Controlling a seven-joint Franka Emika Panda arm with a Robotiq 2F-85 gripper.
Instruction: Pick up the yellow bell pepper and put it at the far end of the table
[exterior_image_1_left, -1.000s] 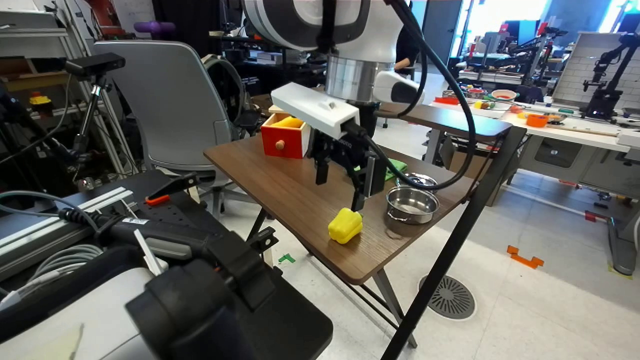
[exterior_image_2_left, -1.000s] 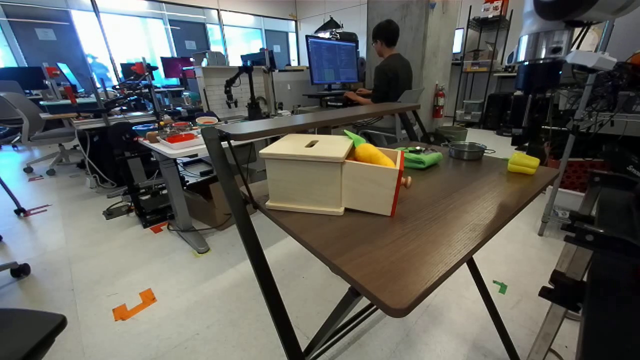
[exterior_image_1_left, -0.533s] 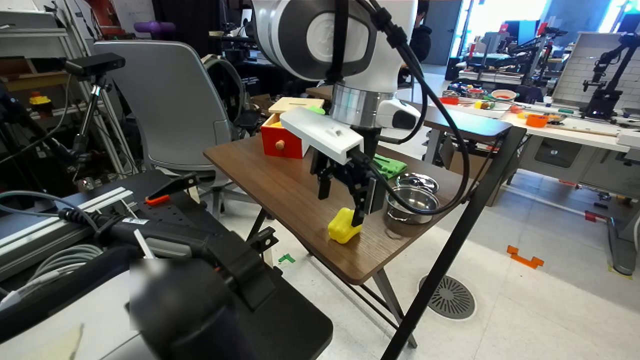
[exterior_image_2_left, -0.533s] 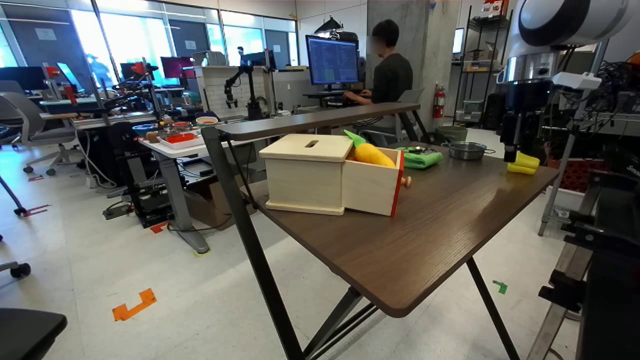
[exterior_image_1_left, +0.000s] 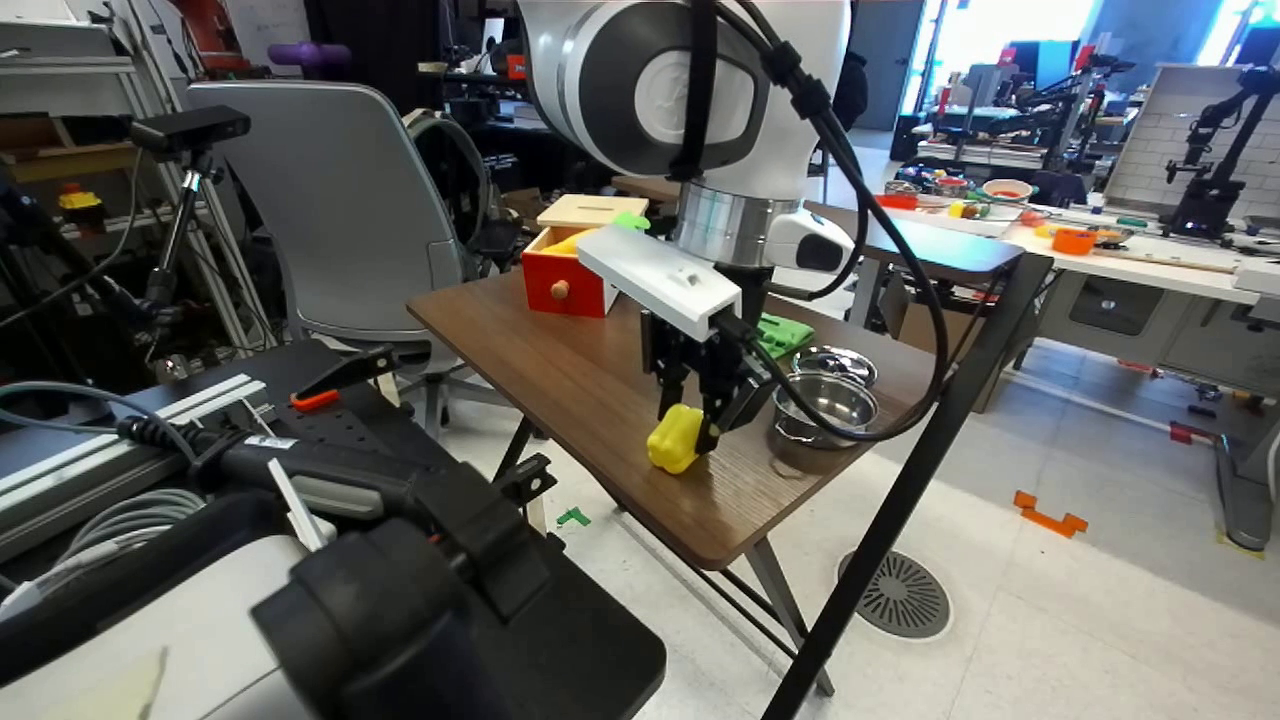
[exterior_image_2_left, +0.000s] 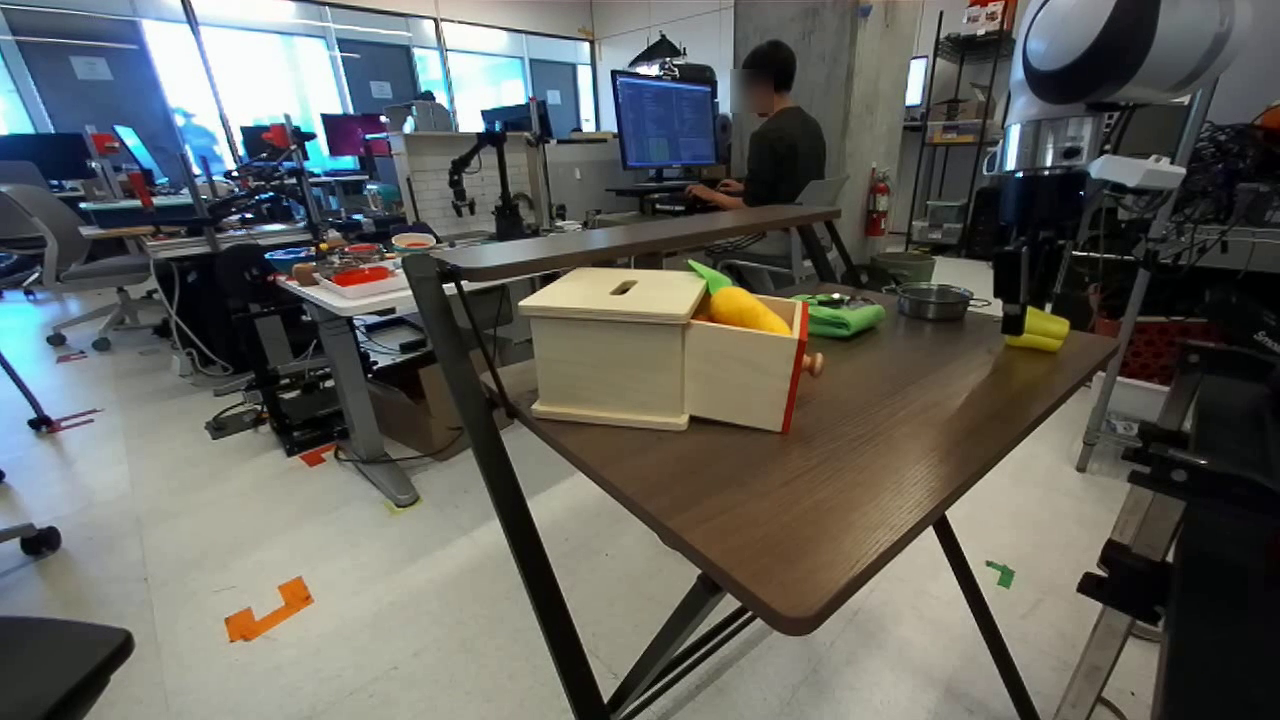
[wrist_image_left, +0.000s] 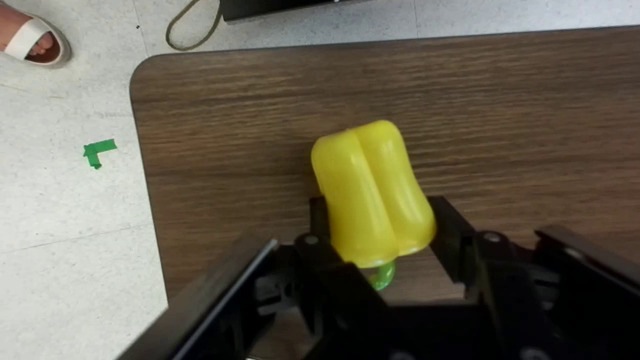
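Hand (wrist_image_left: 378, 206) pointing down, clamped across yellow bell pepper (wrist_image_left: 371, 192).

The glossy yellow bell pepper (wrist_image_left: 372, 194) lies sideways in the jaws near 1 end of the table (wrist_image_left: 525, 115).

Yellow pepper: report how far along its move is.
Done: reaching; the gripper is at the pepper, fingers on both sides. In hand: picking up; the fingers look closed on it, but whether it clears the table is unclear. Left: carrying to the far end, then release; it is in the grip.
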